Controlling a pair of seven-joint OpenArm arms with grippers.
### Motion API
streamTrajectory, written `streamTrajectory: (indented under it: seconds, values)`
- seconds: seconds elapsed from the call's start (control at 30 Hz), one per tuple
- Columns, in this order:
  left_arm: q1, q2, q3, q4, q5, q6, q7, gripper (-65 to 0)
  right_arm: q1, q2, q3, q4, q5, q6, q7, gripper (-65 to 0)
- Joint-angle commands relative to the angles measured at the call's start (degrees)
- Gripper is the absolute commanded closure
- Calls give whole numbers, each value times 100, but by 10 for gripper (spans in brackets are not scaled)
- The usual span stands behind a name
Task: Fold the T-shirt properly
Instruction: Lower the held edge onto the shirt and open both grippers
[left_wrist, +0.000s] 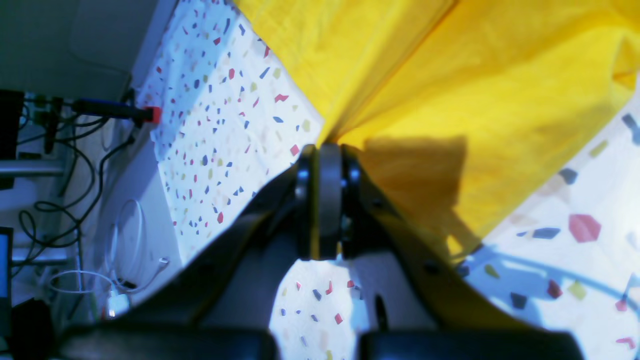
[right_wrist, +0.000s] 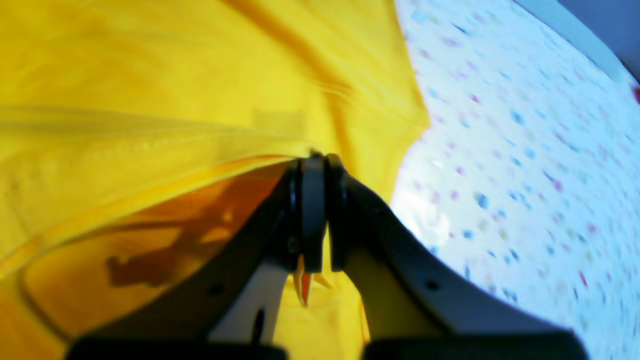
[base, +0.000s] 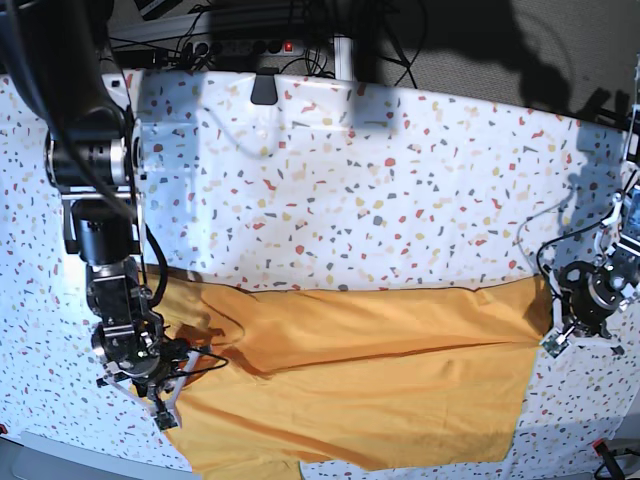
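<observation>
Both fingers pinch soft, creased T-shirt (base: 380, 370) cloth (orange-yellow): left gripper (left_wrist: 322, 150), right gripper (right_wrist: 315, 157).

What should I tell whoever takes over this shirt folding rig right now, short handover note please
Left gripper: shut on an edge of the T-shirt.
Right gripper: shut on the shirt's opposite side, fabric pinched between the fingers.
T-shirt: spread across the near part of the speckled table, held between both arms, one lengthwise fold showing as a band along its far edge.
Done: both edges gripped, first fold still being made.
Left: the remaining folds, then release; the lower edge near the right gripper looks bunched.
</observation>
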Motion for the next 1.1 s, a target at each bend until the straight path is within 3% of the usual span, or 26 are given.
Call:
streamTrajectory:
  seconds: [0.0, 0.2, 0.43, 1.0, 1.07]
  values:
    - [-177, -20, -52, 85, -15, 118, -212, 0, 256, 33, 28, 94, -13, 142, 203, 0]
    - [-310, 415, -52, -391, 560, 396, -756, 0, 258, -4, 28, 94, -11, 568, 273, 0]
    - [-846, 918, -55, -2020, 778, 789, -1434, 0, 256, 7, 28, 94, 31, 588, 280, 0]
    - [-1196, 1010, -55, -2492, 1008, 918, -1561, 0, 256, 4, 28, 94, 35, 586, 275, 0]
    - [-1196, 1012, -55, -2492, 1325, 942, -1381, -12, 256, 4, 28, 94, 35, 586, 273, 0]
